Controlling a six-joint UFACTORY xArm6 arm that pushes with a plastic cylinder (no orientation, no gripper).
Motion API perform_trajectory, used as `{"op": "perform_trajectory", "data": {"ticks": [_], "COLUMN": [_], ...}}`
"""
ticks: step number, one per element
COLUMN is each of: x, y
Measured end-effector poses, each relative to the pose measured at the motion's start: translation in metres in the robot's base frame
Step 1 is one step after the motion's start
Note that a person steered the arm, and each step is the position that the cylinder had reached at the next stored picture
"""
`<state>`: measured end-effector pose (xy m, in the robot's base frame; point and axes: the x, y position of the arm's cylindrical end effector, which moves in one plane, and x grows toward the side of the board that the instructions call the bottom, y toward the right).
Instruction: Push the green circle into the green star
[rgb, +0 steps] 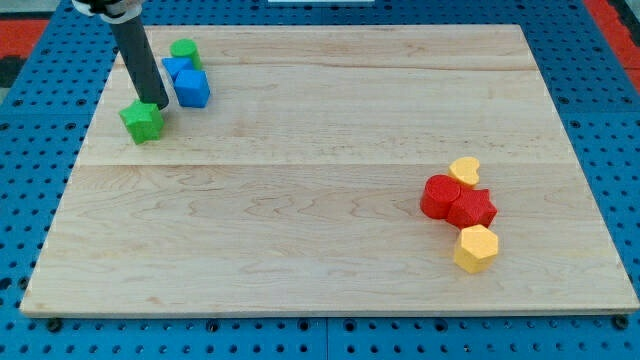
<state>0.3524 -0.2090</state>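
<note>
Pale wooden board (330, 240) fills most of the view, lying on a blue perforated table (30, 200). Two groups of blocks sit on it, well apart.

Around eleven o'clock on the board is the first group. The green star (142, 121) lies lowest there, nearest the view's left edge. My tip (158, 104) comes down on a dark rod from the view's top and ends at the star's two o'clock corner, touching it or just beside it; I cannot tell which. At one o'clock from the star is the green circle (184, 50), close to the board's far edge and apart from the star. Two blue blocks lie between and beside them: a blue cube (193, 88) at two o'clock from the tip, and a second blue block (176, 67) touching it, right at the circle's six o'clock side.

Around four o'clock on the board is the other group: a yellow heart (465, 169), a red cylinder (439, 195), a red star (473, 208) touching it, and a yellow hexagon (477, 247) at six o'clock.

The arm carries no pincer, only the rod, so nothing is grasped.
</note>
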Motion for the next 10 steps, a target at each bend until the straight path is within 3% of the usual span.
{"op": "perform_trajectory", "data": {"ticks": [1, 2, 3, 4, 5, 7, 8, 10], "x": [-0.054, -0.083, -0.105, -0.109, -0.092, -0.072, -0.01, 0.026], "y": [-0.001, -0.047, -0.025, 0.034, 0.112, 0.15, 0.155, 0.206]}}
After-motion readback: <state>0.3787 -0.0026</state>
